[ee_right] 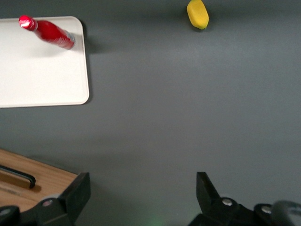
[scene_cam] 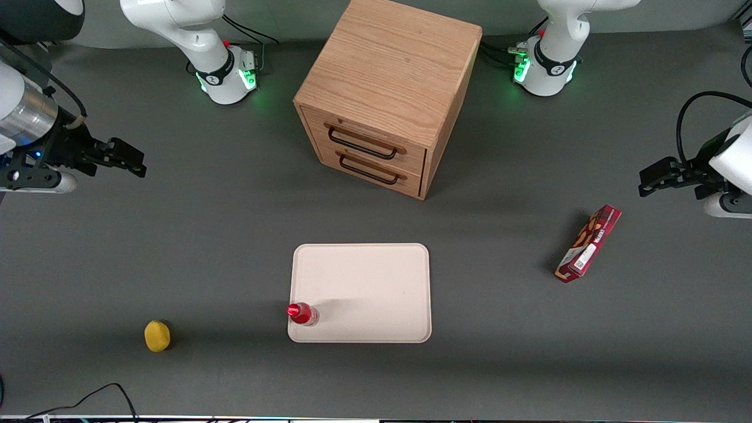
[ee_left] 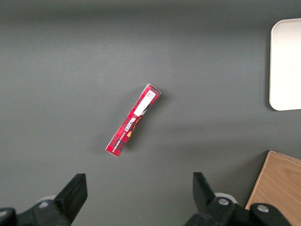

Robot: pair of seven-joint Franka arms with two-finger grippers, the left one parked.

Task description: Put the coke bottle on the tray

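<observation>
The coke bottle [scene_cam: 302, 314] is small, glossy red with a red cap. It stands upright on the cream-beige tray [scene_cam: 370, 288], in the tray's near corner toward the working arm's end of the table. It also shows in the right wrist view [ee_right: 48, 31] on the tray [ee_right: 37, 75]. My right gripper [scene_cam: 126, 158] is open and empty. It hangs high above the table at the working arm's end, farther from the front camera than the bottle and well apart from it. Its fingers [ee_right: 77, 193] hold nothing between them.
A wooden drawer cabinet [scene_cam: 385, 94] stands farther from the camera than the tray. A yellow lemon [scene_cam: 157, 336] lies beside the tray toward the working arm's end. A long red snack box [scene_cam: 589, 243] lies toward the parked arm's end.
</observation>
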